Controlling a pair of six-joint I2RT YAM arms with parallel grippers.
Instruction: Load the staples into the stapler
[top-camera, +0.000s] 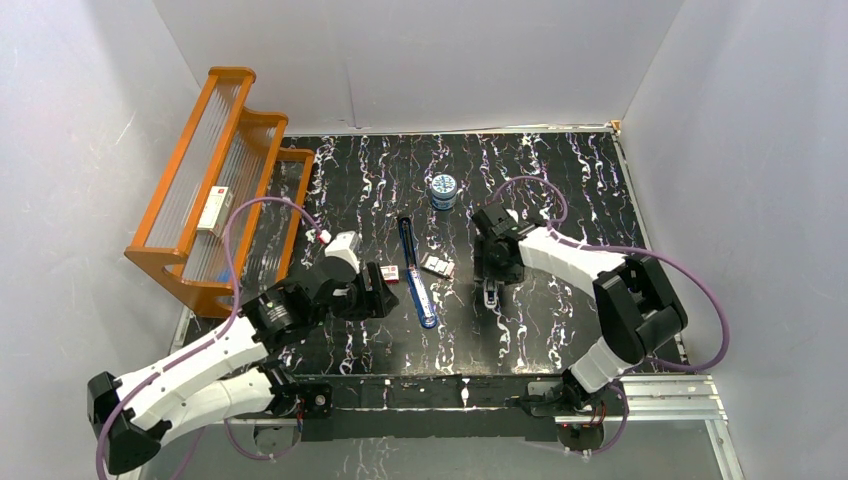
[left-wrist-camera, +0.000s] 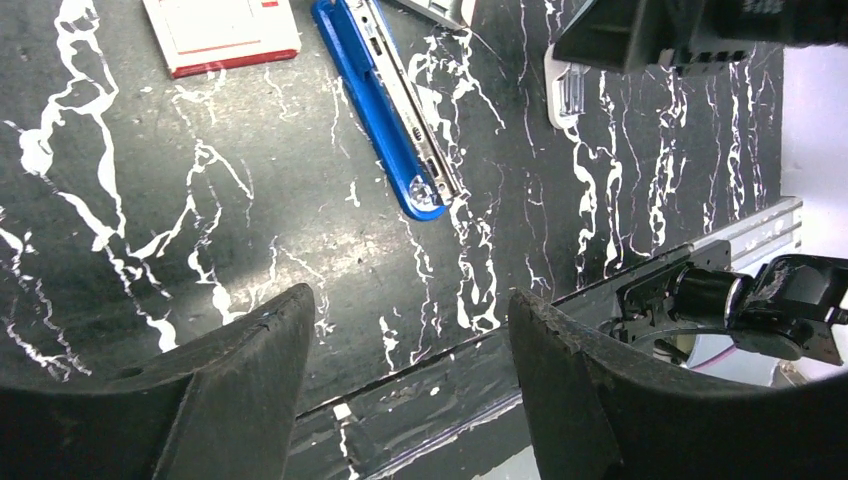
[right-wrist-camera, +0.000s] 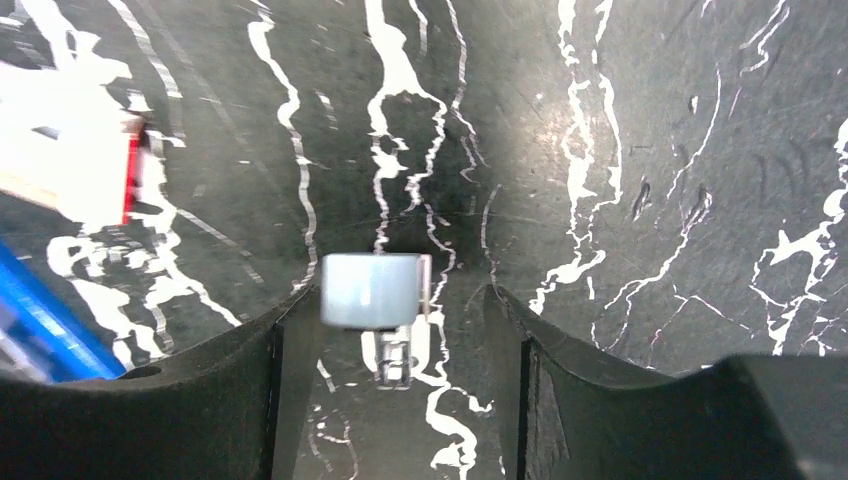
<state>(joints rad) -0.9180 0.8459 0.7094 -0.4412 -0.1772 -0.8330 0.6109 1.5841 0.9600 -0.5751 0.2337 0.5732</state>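
Left gripper spread, empty; right gripper spread loosely around a small pale-blue tool, apparently not pinching it; stapler lies open between the arms; staples lie just left of it, probably light, crushable cardboard, so pinch the long edges gently.

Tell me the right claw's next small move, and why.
Probably lift the right claw straight up, clear of the small blue tool. Its jaws stand apart with a gap beside the tool, so nothing seems gripped, and the task's work lies at the open stapler to its left.
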